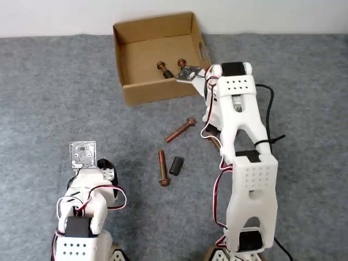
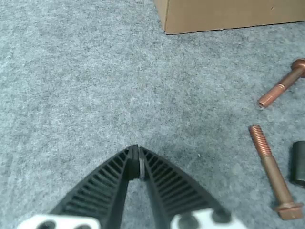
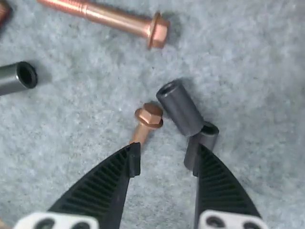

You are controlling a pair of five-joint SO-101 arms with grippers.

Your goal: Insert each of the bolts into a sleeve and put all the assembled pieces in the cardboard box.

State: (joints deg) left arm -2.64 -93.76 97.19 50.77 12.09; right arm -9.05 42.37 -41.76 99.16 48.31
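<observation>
On the carpet's right side, the right gripper stands spread, bolt and sleeve at its tips; the left gripper sits pressed together.

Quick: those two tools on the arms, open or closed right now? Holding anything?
Left tool: closed, holding nothing.
Right tool: open, holding nothing, a bolt just off its tips.

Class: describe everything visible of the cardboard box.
The cardboard box is plain brown, open-topped, with four upright walls. It sits flat on the grey carpet at the far side. Inside, near its front right corner, lie two bolts, one visibly in a dark sleeve. An arm's camera board overlaps that corner; contact cannot be told.
</observation>
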